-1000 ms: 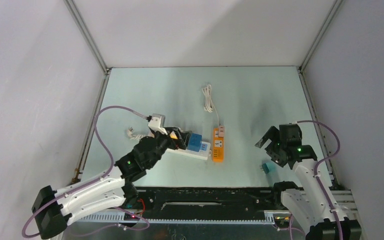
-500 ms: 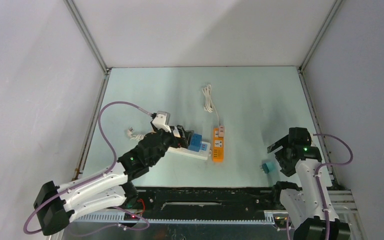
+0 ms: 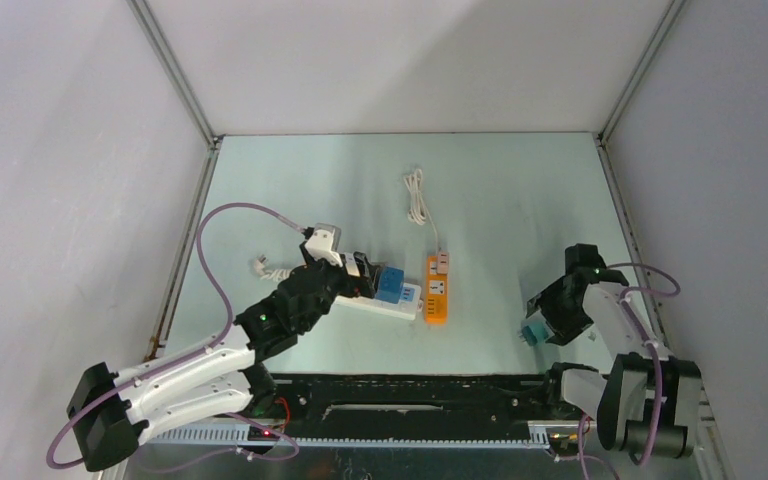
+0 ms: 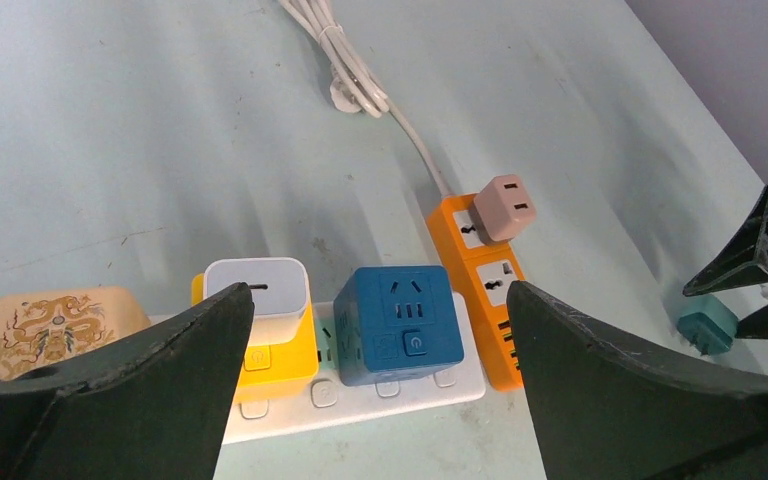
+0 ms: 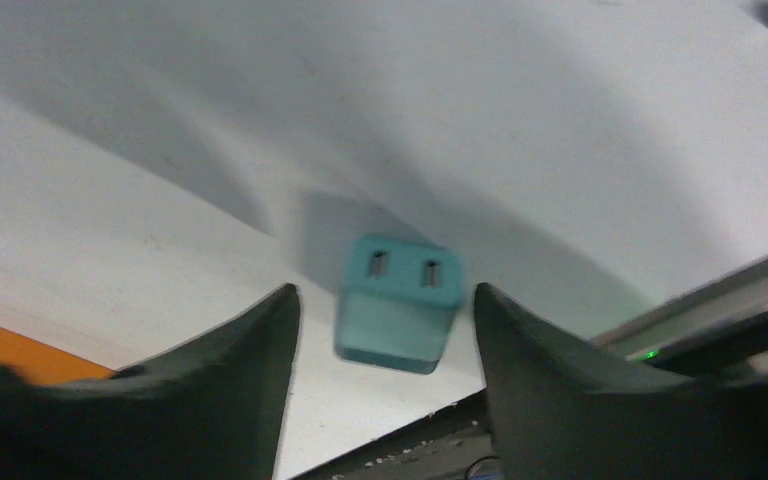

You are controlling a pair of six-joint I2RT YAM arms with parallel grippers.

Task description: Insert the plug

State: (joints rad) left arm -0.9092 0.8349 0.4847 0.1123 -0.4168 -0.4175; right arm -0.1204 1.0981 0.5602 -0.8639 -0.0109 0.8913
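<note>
1. Down at the near right corner of the table (image 3: 500, 190), the teal plug (image 5: 397, 300) sits on the surface close to the front edge. It's well apart from both power strips, and two slots show on the face turned to the right wrist camera.
2. The right gripper (image 5: 385, 295) is spread wide with one finger on each side of the plug. That view is a bit blurry, but there's a visible gap on both sides, so it's not gripping anything.
3. The orange power strip (image 3: 437, 288) lies near the middle of the table. A pinkish-beige plug (image 4: 505, 205) is stuck in its far end, and a white cord (image 3: 417, 195) runs off to a bundled coil further back.
4. Just left of it, touching or nearly so, is the white power strip (image 4: 360, 390). It carries a blue cube adapter (image 4: 400, 325), a white charger (image 4: 257, 288) sitting on a yellow adapter (image 4: 280, 355), and a beige block with a dragon print (image 4: 55, 320).
5. The left gripper (image 4: 380, 295) hangs above the white strip with its jaws far apart and nothing in them.
</note>
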